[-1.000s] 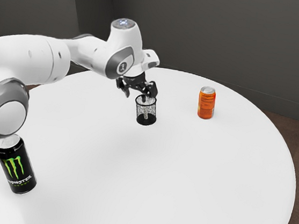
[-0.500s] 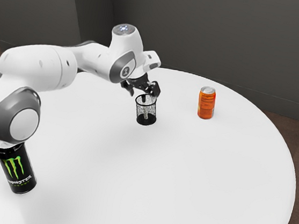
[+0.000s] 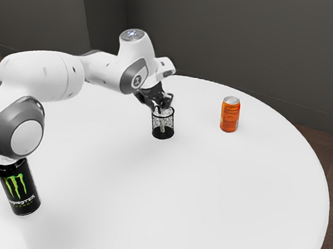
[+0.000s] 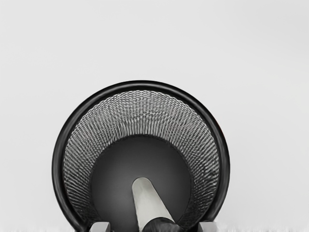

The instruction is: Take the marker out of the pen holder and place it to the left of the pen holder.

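At the mouth of the black mesh pen holder (image 3: 162, 132), my gripper (image 3: 162, 106) is open in the exterior view. The marker (image 3: 162, 126) leans inside the mesh, its light body visible and its dark upper end close to the fingers. Seen from the wrist, the pen holder (image 4: 141, 85) has a round black rim, and the marker (image 4: 148, 203) rises from its dark floor toward the hand. The gripper (image 4: 154, 227) has a fingertip on either side of the marker's black end, with a gap on both sides.
An orange can (image 3: 230, 115) stands on the round white table (image 3: 207, 189), toward the exterior view's right of the pen holder. A black Monster can (image 3: 18, 189) stands at the exterior view's lower left, close below the arm's elbow in that picture.
My hand first moved toward the exterior view's right and lower, then slightly back left. Its fingers now look closer together over the pen holder. The holder and cans have stayed put.
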{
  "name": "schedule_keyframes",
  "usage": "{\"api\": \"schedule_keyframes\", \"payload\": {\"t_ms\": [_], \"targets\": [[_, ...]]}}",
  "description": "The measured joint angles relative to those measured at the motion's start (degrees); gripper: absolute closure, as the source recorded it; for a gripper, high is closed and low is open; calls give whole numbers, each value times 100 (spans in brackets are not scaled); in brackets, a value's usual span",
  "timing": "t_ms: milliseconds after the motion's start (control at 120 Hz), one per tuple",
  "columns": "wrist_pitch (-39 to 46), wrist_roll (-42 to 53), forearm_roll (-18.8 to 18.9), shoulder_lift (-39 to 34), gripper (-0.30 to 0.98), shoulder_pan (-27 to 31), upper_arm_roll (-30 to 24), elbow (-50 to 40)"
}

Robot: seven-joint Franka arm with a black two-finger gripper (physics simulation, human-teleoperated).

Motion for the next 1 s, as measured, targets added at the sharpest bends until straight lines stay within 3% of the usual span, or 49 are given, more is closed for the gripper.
{"api": "schedule_keyframes", "payload": {"t_ms": [158, 467, 600, 783, 1000], "targets": [[7, 11, -23, -17, 68, 0, 4, -20], [23, -102, 83, -203, 77, -5, 15, -104], [22, -173, 157, -1086, 78, -52, 114, -731], [-95, -270, 673, -2401, 79, -70, 354, -1555], [-531, -336, 859, -1925, 79, 341, 491, -1500]]}}
